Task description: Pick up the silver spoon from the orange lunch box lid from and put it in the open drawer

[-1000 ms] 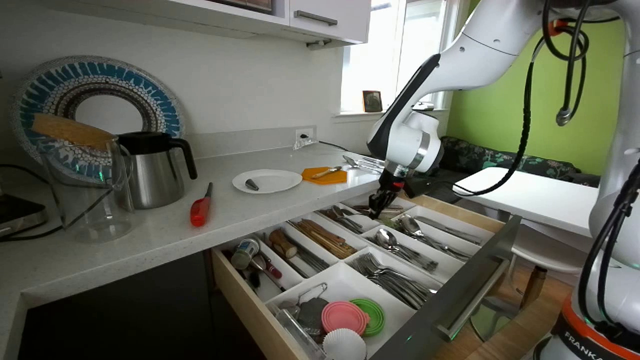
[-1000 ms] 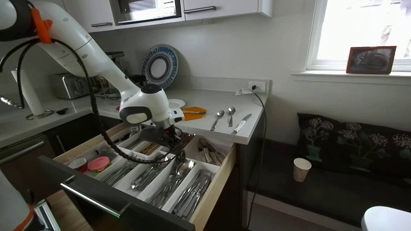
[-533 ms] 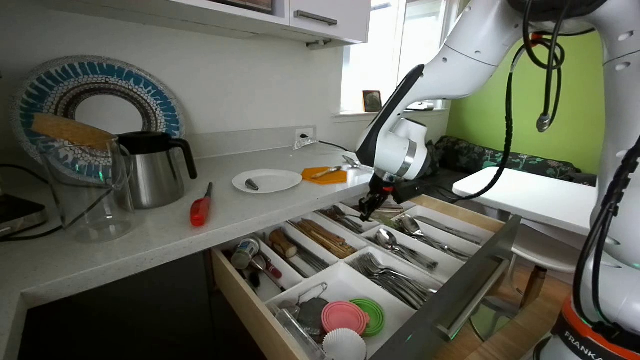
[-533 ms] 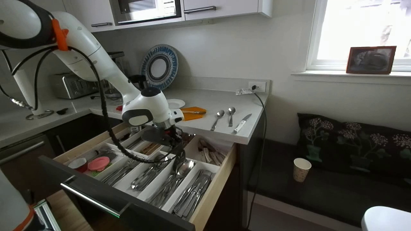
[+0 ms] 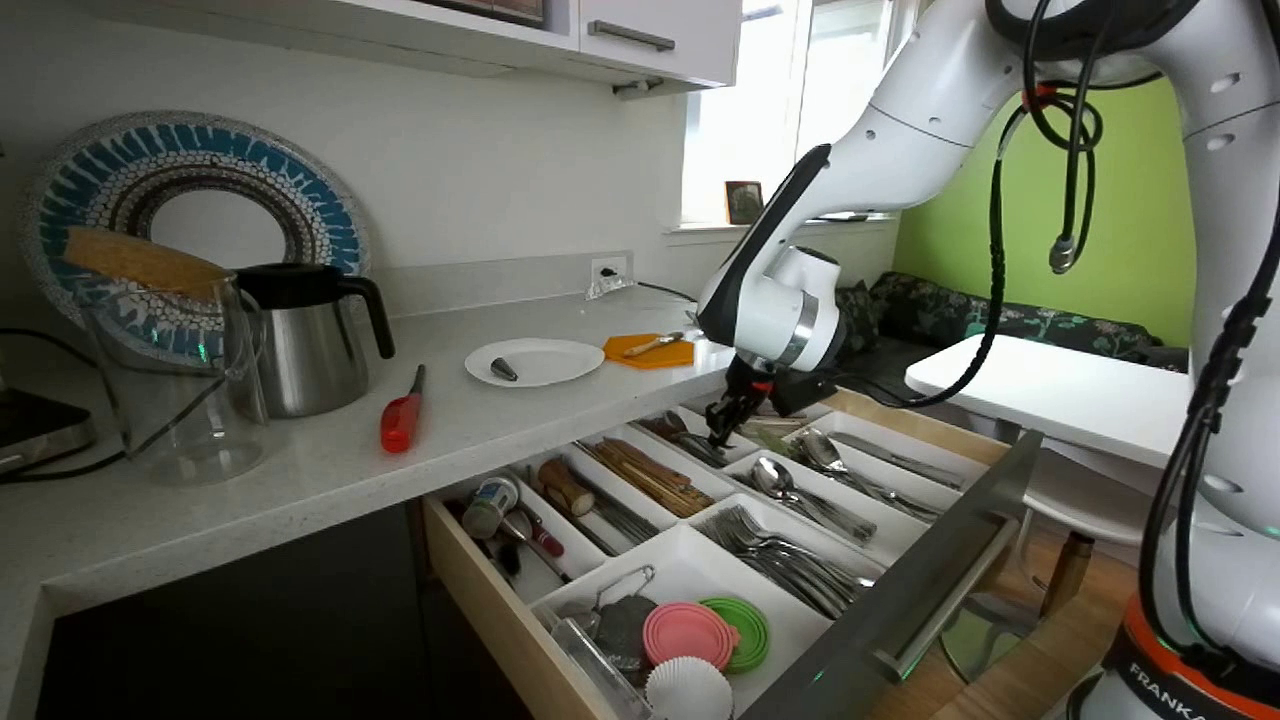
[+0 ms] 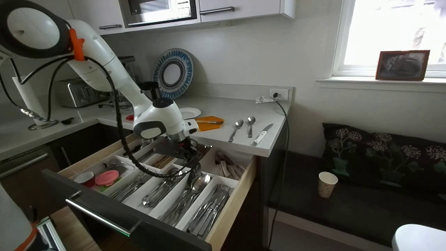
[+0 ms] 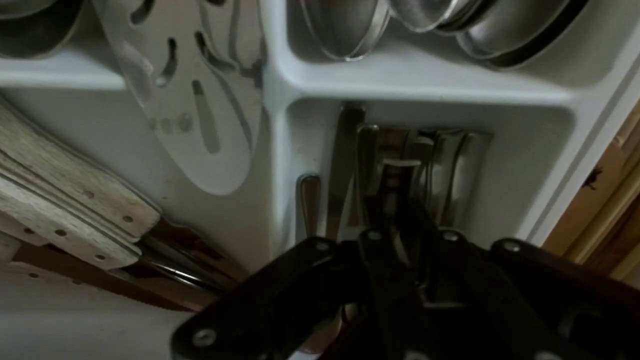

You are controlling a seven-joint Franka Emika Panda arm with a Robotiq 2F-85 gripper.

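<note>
The silver spoon (image 5: pixel 655 345) appears to be in my gripper; a slim wooden-handled utensil lies on the orange lid (image 5: pixel 660 359) on the counter, and this utensil and the lid (image 6: pixel 208 128) also show beyond the arm. The open drawer (image 5: pixel 880 620), with pale-wood sides and white dividers, holds cutlery. My gripper (image 5: pixel 718 432) points down into the drawer's back row, apart from the lid. In the wrist view the gripper's fingertips (image 7: pixel 395 205) are close together over cutlery handles. A light strip shows between them; I cannot tell whether it is held.
A white plate (image 5: pixel 550 362) with a dark cone stands beside the lid. A red lighter (image 5: pixel 402 420) and steel jug (image 5: pixel 315 350) are further along the counter. Two spoons (image 6: pixel 251 126) and a knife (image 6: pixel 261 136) lie near the counter's end. A slotted turner (image 7: pixel 210 145) is beside the gripper.
The gripper has moved leftward over the drawer's back row in an exterior view, with the upper arm shifting too. The lid and the wooden-handled utensil on it have not moved.
</note>
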